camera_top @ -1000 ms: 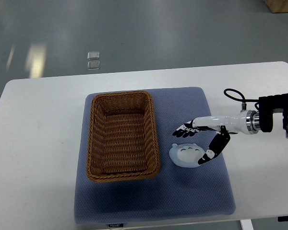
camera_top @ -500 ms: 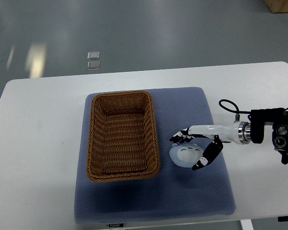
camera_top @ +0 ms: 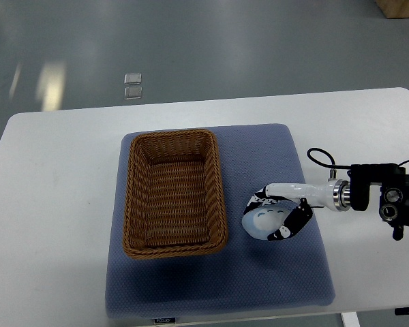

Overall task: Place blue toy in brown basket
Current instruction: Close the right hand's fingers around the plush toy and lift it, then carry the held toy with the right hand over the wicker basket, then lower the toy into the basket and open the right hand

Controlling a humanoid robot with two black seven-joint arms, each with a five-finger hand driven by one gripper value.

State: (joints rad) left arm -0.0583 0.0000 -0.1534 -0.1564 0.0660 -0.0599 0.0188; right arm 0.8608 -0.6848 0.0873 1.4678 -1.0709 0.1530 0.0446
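The black-tipped fingers (camera_top: pixel 262 198) of the right hand (camera_top: pixel 281 212) are curled over the far edge of the blue toy (camera_top: pixel 266 221), while the thumb is pressed against its near right side. The toy is thus enclosed between fingers and thumb. Whether it is lifted clear of the surface cannot be told from this view.

The toy is a pale blue, rounded figure with small dark marks on its upper face. It is located on the blue-grey mat (camera_top: pixel 218 286), just beside the right wall of the brown basket (camera_top: pixel 172 192) near the basket's near right corner, and outside it. A narrow strip of mat is seen between toy and basket.

The white forearm is extended from the hand towards the right edge of the picture, where a metal wrist ring and a black housing with a looped cable are noted.

The basket is woven, rectangular and set lengthwise on the left part of the mat. The mat is laid on a white table (camera_top: pixel 61 204).
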